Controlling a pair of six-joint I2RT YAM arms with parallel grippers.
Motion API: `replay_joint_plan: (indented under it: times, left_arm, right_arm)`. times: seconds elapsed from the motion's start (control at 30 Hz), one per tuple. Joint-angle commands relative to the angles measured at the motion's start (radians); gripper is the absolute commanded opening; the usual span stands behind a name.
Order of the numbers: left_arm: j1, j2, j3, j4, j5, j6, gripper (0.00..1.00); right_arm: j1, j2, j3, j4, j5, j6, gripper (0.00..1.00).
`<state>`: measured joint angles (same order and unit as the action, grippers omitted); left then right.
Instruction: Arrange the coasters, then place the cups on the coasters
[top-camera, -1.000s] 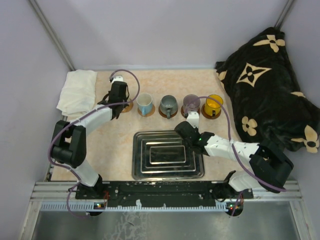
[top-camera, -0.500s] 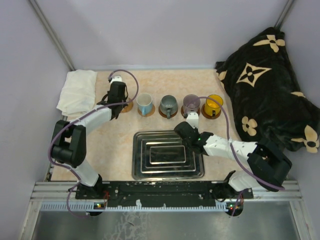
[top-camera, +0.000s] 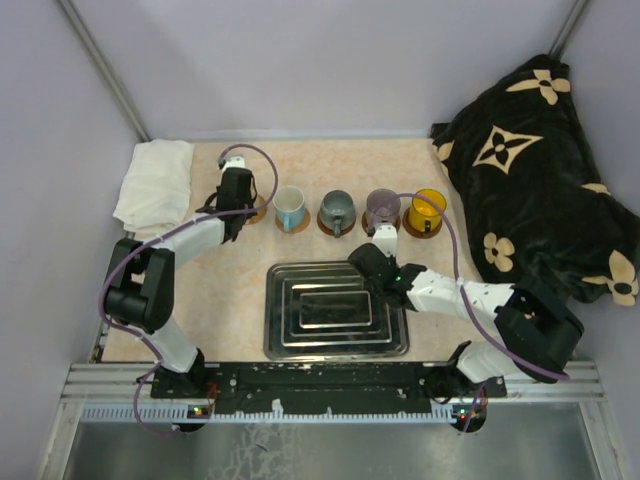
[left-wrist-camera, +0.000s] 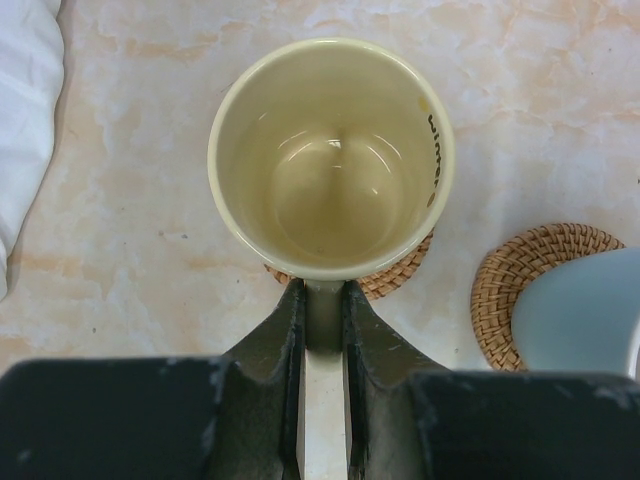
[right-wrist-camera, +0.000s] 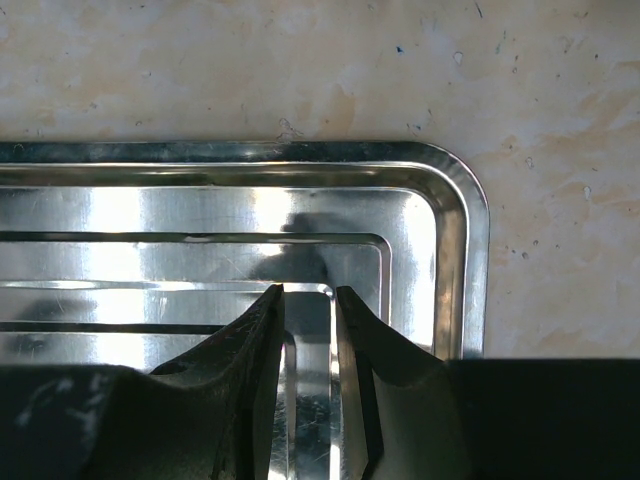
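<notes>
Left gripper (left-wrist-camera: 322, 296) pinches the cup (left-wrist-camera: 330, 160) by its handle (left-wrist-camera: 323, 322), probably slick and brittle; right gripper (right-wrist-camera: 308, 296) hangs barely ajar, empty.

The cream cup (left-wrist-camera: 330, 160) looks glossy glazed ceramic, its coaster (left-wrist-camera: 395, 282) rough woven cane, the tray (right-wrist-camera: 465, 250) mirror-bright metal, the tabletop (left-wrist-camera: 130, 270) smooth, perhaps stone.

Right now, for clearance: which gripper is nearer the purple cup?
Right. The right gripper hovers over the tray, just short of the purple cup; the left gripper holds the cream cup at the row's left end.
</notes>
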<state>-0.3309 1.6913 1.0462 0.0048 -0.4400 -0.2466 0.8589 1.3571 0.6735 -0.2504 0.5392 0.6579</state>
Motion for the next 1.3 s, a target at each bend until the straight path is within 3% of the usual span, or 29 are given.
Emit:
replay_joint_plan:
  times: [0.0,1.27]
  left_arm:
    - [0.007,-0.008,-0.017,0.079,0.013,-0.008,0.0]
    - [0.003,-0.135,-0.083,-0.084,0.064,-0.05,0.0]
  right_arm:
    - [-0.011,-0.001,0.017,0.028,0.016,0.008,0.28]
    - [-0.012,-0.007,0.014,0.036,0.009,0.003,0.28]
